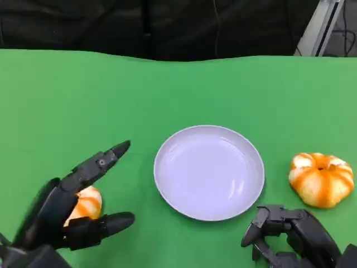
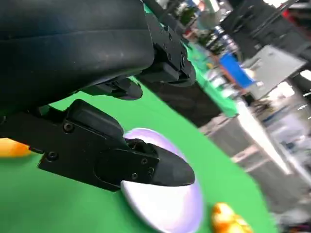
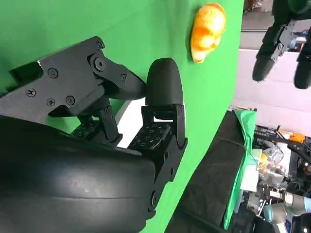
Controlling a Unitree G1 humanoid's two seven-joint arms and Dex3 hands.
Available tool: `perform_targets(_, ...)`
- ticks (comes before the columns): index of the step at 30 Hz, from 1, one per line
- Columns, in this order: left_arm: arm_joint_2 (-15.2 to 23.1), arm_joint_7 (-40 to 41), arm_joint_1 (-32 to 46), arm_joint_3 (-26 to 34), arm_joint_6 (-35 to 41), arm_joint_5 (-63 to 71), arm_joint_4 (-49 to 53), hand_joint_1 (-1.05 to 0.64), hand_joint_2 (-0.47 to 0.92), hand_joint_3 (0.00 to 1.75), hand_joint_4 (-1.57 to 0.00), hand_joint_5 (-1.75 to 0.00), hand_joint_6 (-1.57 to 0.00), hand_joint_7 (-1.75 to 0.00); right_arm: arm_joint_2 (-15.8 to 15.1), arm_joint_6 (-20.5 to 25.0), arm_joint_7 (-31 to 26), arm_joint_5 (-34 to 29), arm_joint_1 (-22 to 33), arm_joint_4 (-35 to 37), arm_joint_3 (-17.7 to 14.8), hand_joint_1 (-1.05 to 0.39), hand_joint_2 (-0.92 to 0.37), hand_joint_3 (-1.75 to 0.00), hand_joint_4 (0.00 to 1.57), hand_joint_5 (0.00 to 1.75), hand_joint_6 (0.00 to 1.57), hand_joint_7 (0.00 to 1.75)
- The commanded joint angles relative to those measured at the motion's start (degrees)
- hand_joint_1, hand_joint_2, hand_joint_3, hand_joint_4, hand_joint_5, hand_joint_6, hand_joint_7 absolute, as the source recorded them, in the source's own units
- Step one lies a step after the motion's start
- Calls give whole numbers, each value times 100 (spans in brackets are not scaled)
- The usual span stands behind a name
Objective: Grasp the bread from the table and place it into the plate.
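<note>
Reach step: left hand (image 1: 70,209) spread wide, fingers not yet down around one bread (image 1: 83,204), not closed on it yet. Next: lower, close, lift, carry right to the empty plate (image 1: 208,172). Second bread (image 1: 322,178) lies beyond the right hand (image 1: 290,234), whose fingers are curled, holding nothing. Green surface (image 1: 167,95); dark backdrop, cluttered room behind.
</note>
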Motion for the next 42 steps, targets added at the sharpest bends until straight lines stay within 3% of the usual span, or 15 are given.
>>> perform_targets(1, 309, 357, 73, 65, 312, 613, -166, -90, 92, 32, -40, 0, -40, -1, -53, -32, 6, 45, 4, 11, -25, -12, -63, -92, 80, 149, 84, 117)
perform_targets(9, 835, 833, 34, 71, 734, 1503, -19, -94, 92, 28, -45, -2, -46, -2, -50, -60, -2, 36, -5, 22, -26, -12, -63, -93, 80, 148, 84, 117)
perform_targets(21, 1334, 1202, -84, -241, 1184, 2181, 445, -94, 92, 30, -52, -3, -49, -2, -54, -17, 26, 63, 4, 5, -24, -11, -64, -92, 81, 149, 84, 118)
perform_targets(32, 1614, 1065, -329, -760, 1479, 2266, 923, -96, 92, 37, -54, -1, -46, 0, -46, 21, 17, 63, 22, -33, -28, -13, -65, -90, 81, 149, 84, 116)
perform_targets(42, 1645, 1016, -912, -1264, 1566, 2161, 1942, -98, 92, 40, -54, 0, -49, -1, -70, -3, -26, 6, 22, -43, -18, -13, -65, -91, 81, 149, 84, 117)
